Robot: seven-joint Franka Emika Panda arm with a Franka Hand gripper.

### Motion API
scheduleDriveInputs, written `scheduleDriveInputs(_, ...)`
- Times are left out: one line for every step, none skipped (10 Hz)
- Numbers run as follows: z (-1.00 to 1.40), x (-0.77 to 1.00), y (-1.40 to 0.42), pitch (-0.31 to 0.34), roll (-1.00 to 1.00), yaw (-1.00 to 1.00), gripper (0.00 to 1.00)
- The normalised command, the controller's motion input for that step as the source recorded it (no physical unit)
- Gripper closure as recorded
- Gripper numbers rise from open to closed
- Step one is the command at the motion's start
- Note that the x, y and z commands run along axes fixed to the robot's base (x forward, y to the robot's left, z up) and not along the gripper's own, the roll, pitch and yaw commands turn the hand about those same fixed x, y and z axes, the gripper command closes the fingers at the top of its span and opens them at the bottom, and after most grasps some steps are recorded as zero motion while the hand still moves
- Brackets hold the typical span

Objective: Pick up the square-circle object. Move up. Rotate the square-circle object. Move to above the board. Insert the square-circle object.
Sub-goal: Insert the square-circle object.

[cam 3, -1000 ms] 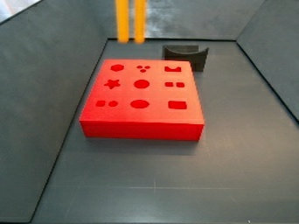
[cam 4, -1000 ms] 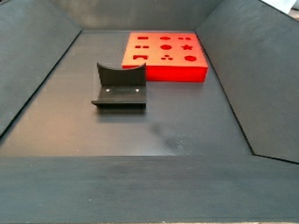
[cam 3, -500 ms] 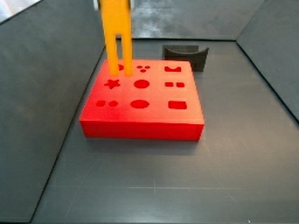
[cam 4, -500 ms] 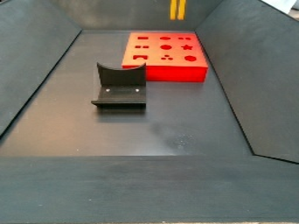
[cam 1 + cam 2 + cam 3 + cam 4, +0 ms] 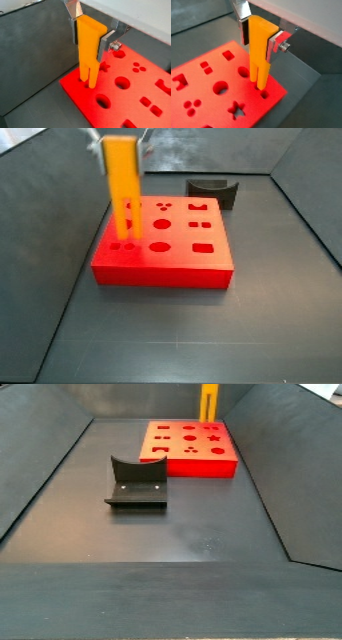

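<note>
Tool (image 5: 89, 31) clamps upright square-circle object (image 5: 88, 50), prongs above board (image 5: 137, 95); no writing

We count one gripper (image 5: 90, 31) over the board's corner, clamping one square-circle object (image 5: 87, 47) with two prongs; one board (image 5: 187, 263); one dark grey notched holder (image 5: 136, 482) apart from it on the floor

Open floor around the board (image 5: 160, 253) except on one side, close to the wall; dark holder (image 5: 136, 481) apart; claw (image 5: 91, 35) above board.
</note>
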Motion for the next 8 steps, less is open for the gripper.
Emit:
scheduleDriveInputs(-0.33, -0.09, -0.07, 0.0, 0.14, 0.1, 1.0)
scheduleDriveInputs(-0.24, -0.04, 0.0, 0.007, 0.08, 0.0, 1.0)
scheduleDriveInputs(-0.2, 0.0, 0.0, 0.02, 0.04, 0.0, 1.0)
scheduleDriveInputs(-0.18, 0.02, 0.0, 0.026, 0.01, -0.07, 1.0)
scheduleDriveInputs(-0.21, 0.0, 0.0, 0.017, 0.0, -0.08, 1.0)
scheduleDriveInputs(-0.24, 0.0, 0.0, 0.001, 0.0, -0.07, 1.0)
scheduleDriveInputs(-0.26, 0.0, 0.0, 0.0, 0.0, -0.06, 1.0)
scheduleDriveInputs(-0.31, 0.0, 0.0, 0.0, 0.0, -0.07, 1.0)
